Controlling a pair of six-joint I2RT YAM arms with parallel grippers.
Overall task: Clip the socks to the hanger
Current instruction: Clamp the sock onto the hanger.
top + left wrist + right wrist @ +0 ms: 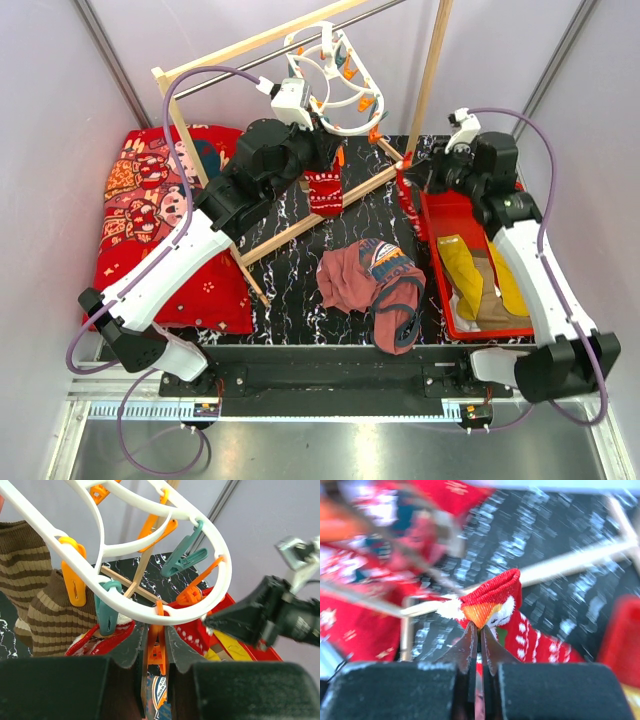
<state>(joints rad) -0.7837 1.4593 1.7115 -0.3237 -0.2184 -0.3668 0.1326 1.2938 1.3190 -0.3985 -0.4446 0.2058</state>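
Red sock [512, 612] cuff points away from pinching right fingers [471, 640].

One white hanger [135, 612] shows five orange pegs [75, 580] and two teal pegs [184, 557] in the left wrist view. There is one wooden rack [300, 222]. Two red socks [325, 192] are visible. One red tray [455, 210] holds two yellow socks [462, 270] and one brown sock [487, 295]. The brown-striped socks [50, 620] cannot be counted. One cushion [150, 190] and one maroon garment [345, 280] lie on the bench [290, 290].

Cartoon-print cushion [160, 200] left, maroon garment [347, 275] mid-table — wooden rack [290, 230] behind, red tray [455, 212] right
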